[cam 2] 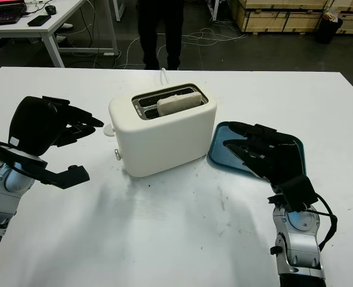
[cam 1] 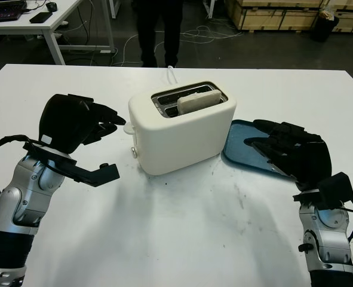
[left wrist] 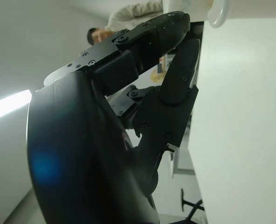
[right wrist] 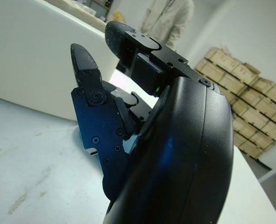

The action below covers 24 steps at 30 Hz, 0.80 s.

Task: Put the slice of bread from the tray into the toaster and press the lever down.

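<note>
Left hand (cam 1: 98,124): released, holding nothing, raised just beside the lever end of the white toaster (cam 1: 182,134). Right hand (cam 1: 284,146): released, holding nothing, over the blue tray (cam 1: 239,140), which lies touching or just beside the toaster's other end. Slice of bread (cam 1: 195,100): upright in the toaster's near slot, top protruding. White worktop (cam 1: 176,239) carries all. Person (cam 1: 158,30): standing beyond the far edge.

A white tabletop (cam 1: 182,239) carries a white toaster (cam 1: 182,134) near its middle. A blue tray (cam 1: 239,140) lies just beside the toaster, flat on the tabletop.
</note>
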Available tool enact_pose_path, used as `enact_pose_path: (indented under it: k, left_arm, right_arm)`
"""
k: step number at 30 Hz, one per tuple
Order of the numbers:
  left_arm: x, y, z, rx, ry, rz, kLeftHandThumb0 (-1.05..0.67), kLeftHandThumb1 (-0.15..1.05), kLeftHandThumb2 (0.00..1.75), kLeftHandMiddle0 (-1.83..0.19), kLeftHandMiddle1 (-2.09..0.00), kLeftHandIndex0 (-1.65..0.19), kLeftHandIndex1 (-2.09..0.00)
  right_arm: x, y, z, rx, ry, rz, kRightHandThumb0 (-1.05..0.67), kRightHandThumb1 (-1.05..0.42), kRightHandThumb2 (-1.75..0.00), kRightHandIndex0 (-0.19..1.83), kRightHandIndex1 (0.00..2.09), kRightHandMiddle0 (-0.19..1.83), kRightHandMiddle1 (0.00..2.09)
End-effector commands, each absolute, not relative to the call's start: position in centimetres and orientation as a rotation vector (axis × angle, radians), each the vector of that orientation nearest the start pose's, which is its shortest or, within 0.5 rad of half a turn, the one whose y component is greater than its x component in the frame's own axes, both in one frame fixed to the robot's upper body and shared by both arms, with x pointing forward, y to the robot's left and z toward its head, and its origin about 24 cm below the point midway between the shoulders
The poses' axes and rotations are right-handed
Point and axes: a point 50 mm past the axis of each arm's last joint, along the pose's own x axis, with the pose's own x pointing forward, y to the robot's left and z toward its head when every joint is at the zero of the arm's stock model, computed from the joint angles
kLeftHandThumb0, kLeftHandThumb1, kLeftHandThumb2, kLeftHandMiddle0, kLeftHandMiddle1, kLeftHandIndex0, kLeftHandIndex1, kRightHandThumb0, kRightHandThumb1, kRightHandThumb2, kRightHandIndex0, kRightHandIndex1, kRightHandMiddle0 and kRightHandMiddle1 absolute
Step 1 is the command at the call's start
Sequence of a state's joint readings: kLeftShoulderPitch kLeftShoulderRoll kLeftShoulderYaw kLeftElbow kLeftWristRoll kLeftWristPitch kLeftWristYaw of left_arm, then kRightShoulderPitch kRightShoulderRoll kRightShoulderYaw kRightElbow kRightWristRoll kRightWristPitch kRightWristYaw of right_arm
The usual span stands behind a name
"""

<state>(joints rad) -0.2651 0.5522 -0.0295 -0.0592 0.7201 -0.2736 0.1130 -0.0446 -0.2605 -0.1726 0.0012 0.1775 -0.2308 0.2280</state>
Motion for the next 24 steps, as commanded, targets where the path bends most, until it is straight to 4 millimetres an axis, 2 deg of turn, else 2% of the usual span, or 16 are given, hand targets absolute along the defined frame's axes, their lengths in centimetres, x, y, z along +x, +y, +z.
enact_pose_path:
  k: [1, 14, 24]
  left_arm:
    - [28.53, 18.7, 16.65, 1.233, -0.662, -0.018, -0.15, 0.78, 0.0, -1.16, -0.81, -1.33, -0.01]
    - [29.02, 18.11, 16.35, 1.251, -0.639, -0.05, -0.1, 0.73, 0.0, -1.26, -0.83, -1.35, -0.02]
    - [29.35, 18.2, 16.39, 1.274, -0.596, -0.055, -0.09, 0.75, 0.01, -1.2, -0.81, -1.34, -0.01]
  right_arm:
    - [25.76, -22.51, 9.62, -0.133, -0.311, 0.081, -0.32, -0.85, 0.0, 0.98, 0.34, 1.02, 0.0]
    - [25.66, -22.53, 9.62, -0.139, -0.302, 0.082, -0.34, -0.85, 0.0, 1.01, 0.35, 1.03, 0.0]
    - [25.7, -22.42, 9.77, -0.15, -0.305, 0.086, -0.35, -0.85, 0.0, 1.01, 0.36, 1.03, 0.0]
